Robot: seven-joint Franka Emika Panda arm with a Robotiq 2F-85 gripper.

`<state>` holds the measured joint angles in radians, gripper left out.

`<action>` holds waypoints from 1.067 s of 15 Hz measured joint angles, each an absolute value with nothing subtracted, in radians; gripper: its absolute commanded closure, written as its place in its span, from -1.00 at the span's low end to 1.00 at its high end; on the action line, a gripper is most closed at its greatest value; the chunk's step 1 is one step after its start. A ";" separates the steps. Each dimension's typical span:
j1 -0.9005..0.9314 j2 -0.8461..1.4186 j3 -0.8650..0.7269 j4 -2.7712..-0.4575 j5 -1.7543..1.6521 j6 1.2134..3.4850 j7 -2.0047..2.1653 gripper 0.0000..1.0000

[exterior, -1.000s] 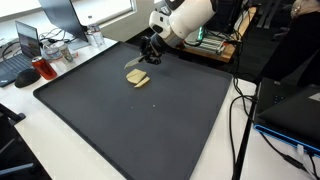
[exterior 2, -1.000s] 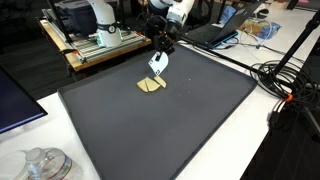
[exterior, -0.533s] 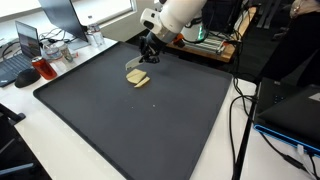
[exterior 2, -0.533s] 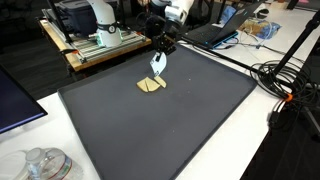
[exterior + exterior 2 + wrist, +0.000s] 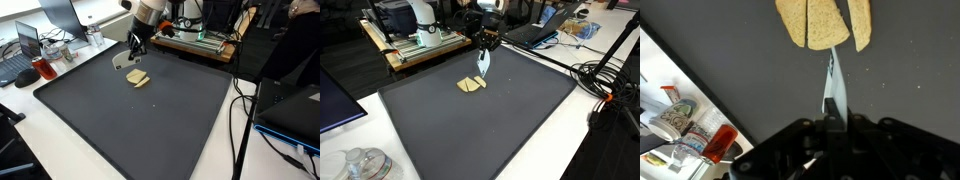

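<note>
dark mat mostly bare; claw grips knife near tan slices.

White arm, smooth rounded glossy shells with a grey seam at the joint. The gripper is matte black and boxy, with chunky dark housing in the wrist view.

Gripper was clamped on a thin white blade, edge-on, sticking straight out ahead of the claw. Tan flat pieces lay on the dark mat just past the blade tip; contact unclear. Red can sat off to the claw's side, beyond the mat edge.
</note>
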<state>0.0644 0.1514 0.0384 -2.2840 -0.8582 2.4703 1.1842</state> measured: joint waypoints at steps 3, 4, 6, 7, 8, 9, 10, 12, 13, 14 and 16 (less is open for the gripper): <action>0.051 0.150 0.011 -2.286 -0.849 2.570 1.180 0.98; 0.044 0.150 0.005 -2.290 -0.827 2.604 1.165 0.98; 0.025 0.150 -0.001 -2.308 -0.725 2.678 1.088 0.98; 0.013 0.150 0.001 -2.318 -0.667 2.707 1.041 0.98; 0.000 0.150 0.004 -2.331 -0.600 2.734 0.988 0.98; -0.014 0.149 0.012 -2.344 -0.527 2.755 0.927 0.98; -0.028 0.149 0.021 -2.356 -0.452 2.763 0.867 0.98; -0.043 0.147 0.035 -2.372 -0.308 2.763 0.753 0.98; -0.042 0.143 0.033 -2.378 -0.247 2.763 0.702 0.98; -0.041 0.137 0.031 -2.382 -0.192 2.760 0.658 0.98; -0.040 0.122 0.027 -2.384 -0.110 2.741 0.589 0.98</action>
